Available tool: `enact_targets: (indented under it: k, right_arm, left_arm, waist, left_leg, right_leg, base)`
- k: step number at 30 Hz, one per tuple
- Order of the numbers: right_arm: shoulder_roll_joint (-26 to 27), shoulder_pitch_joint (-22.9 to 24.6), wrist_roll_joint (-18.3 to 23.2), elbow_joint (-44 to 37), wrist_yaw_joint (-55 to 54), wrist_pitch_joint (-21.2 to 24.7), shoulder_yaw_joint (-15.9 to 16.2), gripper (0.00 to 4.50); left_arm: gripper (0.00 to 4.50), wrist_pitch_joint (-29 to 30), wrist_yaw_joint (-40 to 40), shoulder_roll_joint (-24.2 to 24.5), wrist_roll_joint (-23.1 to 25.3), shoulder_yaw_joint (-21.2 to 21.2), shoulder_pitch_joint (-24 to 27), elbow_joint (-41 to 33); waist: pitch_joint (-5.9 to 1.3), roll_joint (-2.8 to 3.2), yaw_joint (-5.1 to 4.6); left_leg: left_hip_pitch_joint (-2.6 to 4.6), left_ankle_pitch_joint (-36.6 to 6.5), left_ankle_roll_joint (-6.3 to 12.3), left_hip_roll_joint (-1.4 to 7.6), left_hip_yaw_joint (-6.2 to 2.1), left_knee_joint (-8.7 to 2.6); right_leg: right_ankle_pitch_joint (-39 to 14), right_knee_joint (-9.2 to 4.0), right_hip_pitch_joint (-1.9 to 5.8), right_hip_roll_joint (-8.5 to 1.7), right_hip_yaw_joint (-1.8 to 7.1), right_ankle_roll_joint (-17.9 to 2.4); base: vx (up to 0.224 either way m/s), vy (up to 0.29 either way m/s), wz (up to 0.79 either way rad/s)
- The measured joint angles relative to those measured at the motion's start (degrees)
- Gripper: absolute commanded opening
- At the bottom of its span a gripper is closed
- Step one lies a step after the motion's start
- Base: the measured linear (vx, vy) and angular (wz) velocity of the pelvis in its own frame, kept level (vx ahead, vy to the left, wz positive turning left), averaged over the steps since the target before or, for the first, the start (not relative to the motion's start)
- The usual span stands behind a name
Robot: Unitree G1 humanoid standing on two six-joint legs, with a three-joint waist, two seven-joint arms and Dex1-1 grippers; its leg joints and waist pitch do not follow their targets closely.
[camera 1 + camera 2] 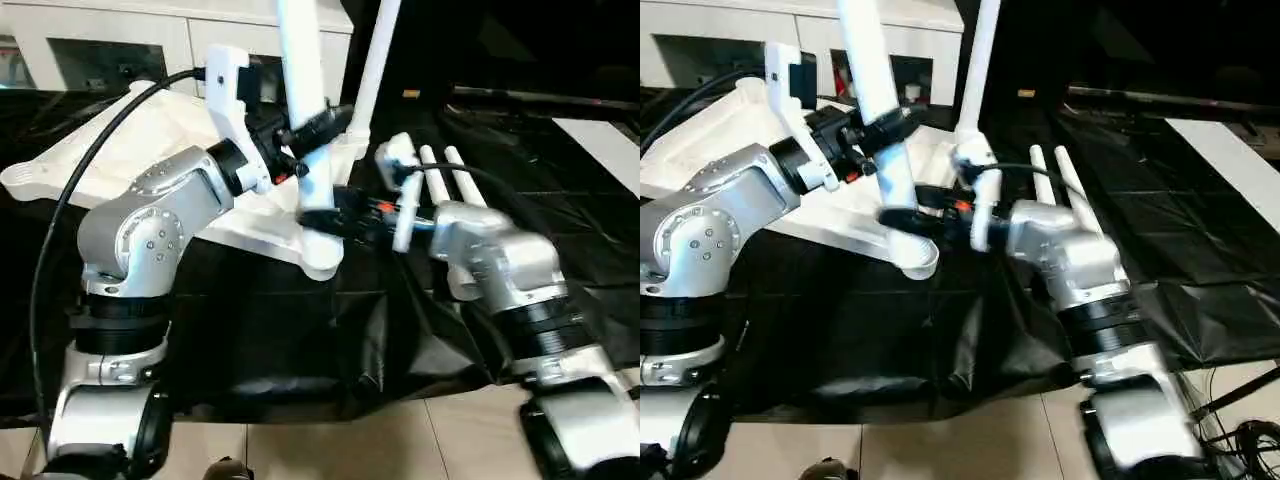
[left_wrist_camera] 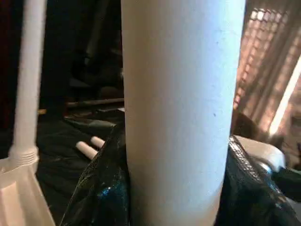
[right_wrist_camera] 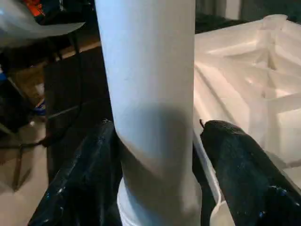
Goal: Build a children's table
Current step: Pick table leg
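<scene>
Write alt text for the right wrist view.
A thick white table leg stands upright between the right gripper's two black fingers, with a gap at the finger nearer the tabletop. Behind lies the white tabletop's ribbed underside.

Leg (image 2: 181, 117): white plastic, smooth, matt
Tabletop (image 3: 249, 70): white plastic, ribbed
Table cover (image 1: 300, 330): black sheet, glossy, wrinkled
Forearms (image 1: 150, 225): silver metal, satin
Fingers (image 3: 240, 169): black, shiny

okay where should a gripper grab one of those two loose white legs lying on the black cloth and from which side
Grip a loose leg mid-shaft, from above, fingers straddling its width. It lies flat on the cloth beside its twin, a slim round tube. The narrow gap between them probably suits taking the outer leg first.
</scene>
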Motion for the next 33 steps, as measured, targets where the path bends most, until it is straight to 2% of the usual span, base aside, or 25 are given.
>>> enact_targets:
  k: [13,33]
  right_arm:
    - [-0.84,-0.63,0.81,0.07,5.97,1.12,1.18,3.03]
    - [-1.22,-0.63,-0.02,0.52,7.47,0.92,2.22,3.03]
  left_arm:
    - [1.84,0.29,-4.33,0.51,-0.51,-2.13,0.0,-1.56]
    - [1.84,1.17,-7.5,1.55,-1.12,-3.29,0.04,-3.23]
  waist:
    - [0.0,-0.05,0.04]
    - [-0.01,-0.06,0.03]
  left_leg:
    - [0.0,0.0,0.0,0.0,0.0,0.02]
    - [0.0,0.01,0.0,0.01,-0.01,0.14]
  right_leg:
    - [0.01,0.01,0.0,0.0,0.0,-0.02]
    - [0.01,0.12,0.0,-0.01,0.01,-0.02]
  base:
    - [0.0,0.0,0.0]
    - [0.0,0.0,0.0]
